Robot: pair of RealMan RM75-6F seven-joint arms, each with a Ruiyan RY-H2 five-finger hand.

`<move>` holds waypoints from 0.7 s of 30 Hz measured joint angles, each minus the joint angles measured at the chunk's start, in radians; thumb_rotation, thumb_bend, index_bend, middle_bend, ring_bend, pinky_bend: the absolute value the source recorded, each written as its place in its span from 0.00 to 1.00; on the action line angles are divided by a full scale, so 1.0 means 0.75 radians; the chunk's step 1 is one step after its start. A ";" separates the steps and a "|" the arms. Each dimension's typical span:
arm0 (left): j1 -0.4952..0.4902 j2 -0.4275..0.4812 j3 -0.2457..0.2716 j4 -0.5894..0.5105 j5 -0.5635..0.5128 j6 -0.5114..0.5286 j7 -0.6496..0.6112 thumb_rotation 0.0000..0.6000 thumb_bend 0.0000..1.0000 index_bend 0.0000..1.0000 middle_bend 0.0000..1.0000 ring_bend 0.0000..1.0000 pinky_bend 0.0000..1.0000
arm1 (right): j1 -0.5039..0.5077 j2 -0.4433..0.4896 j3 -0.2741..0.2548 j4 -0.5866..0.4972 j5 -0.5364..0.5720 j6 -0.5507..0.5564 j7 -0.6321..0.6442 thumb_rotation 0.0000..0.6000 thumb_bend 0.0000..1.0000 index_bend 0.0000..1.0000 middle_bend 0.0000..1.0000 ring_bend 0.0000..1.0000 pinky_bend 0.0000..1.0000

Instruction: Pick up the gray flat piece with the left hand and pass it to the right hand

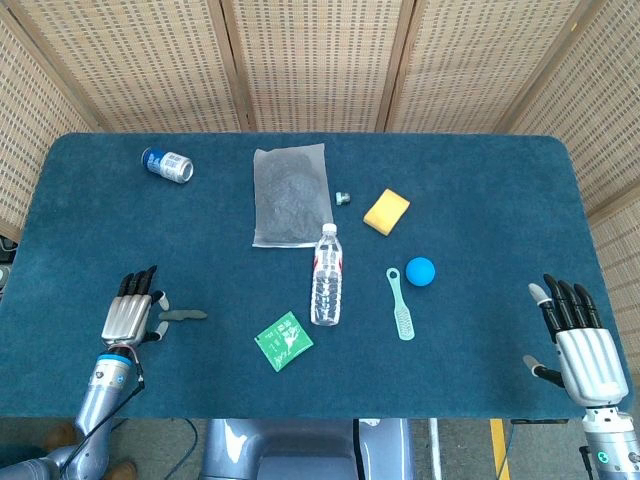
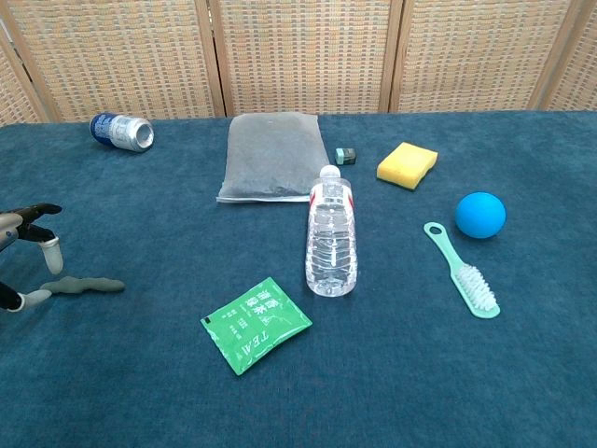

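Observation:
The gray flat piece [image 1: 183, 315], a small wavy strip, lies flat on the blue table at the front left, and also shows in the chest view [image 2: 86, 285]. My left hand [image 1: 130, 312] is down at the table just left of it with fingers spread, holding nothing. In the chest view the left hand [image 2: 28, 257] reaches in from the left edge, its fingertips [image 2: 53, 261] at the strip's left end. Whether the thumb touches the strip is unclear. My right hand [image 1: 580, 345] stays open at the front right corner, far from the piece.
Upright in no case: a water bottle [image 1: 326, 277] lies mid-table beside a green tea packet [image 1: 284, 341]. A gray bag [image 1: 290, 194], blue can [image 1: 167, 165], yellow sponge [image 1: 386, 212], blue ball [image 1: 420, 271] and mint brush [image 1: 401, 304] lie further off.

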 measured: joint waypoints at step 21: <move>-0.037 -0.053 -0.011 0.047 -0.038 -0.028 0.029 1.00 0.37 0.52 0.00 0.00 0.00 | 0.003 0.009 0.000 0.005 0.007 -0.008 0.038 1.00 0.00 0.00 0.00 0.00 0.00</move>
